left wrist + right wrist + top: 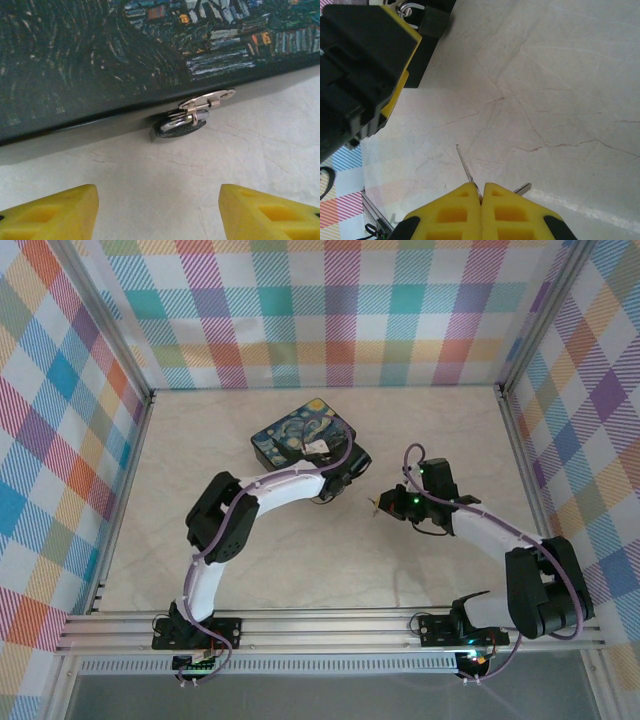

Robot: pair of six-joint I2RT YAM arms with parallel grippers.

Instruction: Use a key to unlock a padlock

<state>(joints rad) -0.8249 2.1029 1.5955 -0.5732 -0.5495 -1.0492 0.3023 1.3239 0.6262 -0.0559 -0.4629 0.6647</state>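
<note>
The left arm (215,530) is extended from the near edge of the table (460,440) toward the box (300,432). The box is set at an angle close to the far edge, about midway between the left and right edges. Its lid is painted in swirling blue and yellow.

The padlock (179,126) is hung by its silvery shackle through the hasp (207,100) on the box's side wall, just below the lid. Its dark body is located at table level; whether it is touching the table cannot be told. In the left wrist view, the left fingers (55,215) are spread wide and aimed at the padlock but kept short of it. Nothing is held between them, and bare table is seen in the gap.

Just right of the left arm's wrist, near the middle of the table, the key (465,164) is clamped between the right fingers (455,215), which are pressed together on it. Its thin blade is projected forward past the yellow tips, and a second bit of metal is seen at the right side of the tips. The key is kept apart from the padlock. The right arm (500,535) is extended from the right part of the near edge.
</note>
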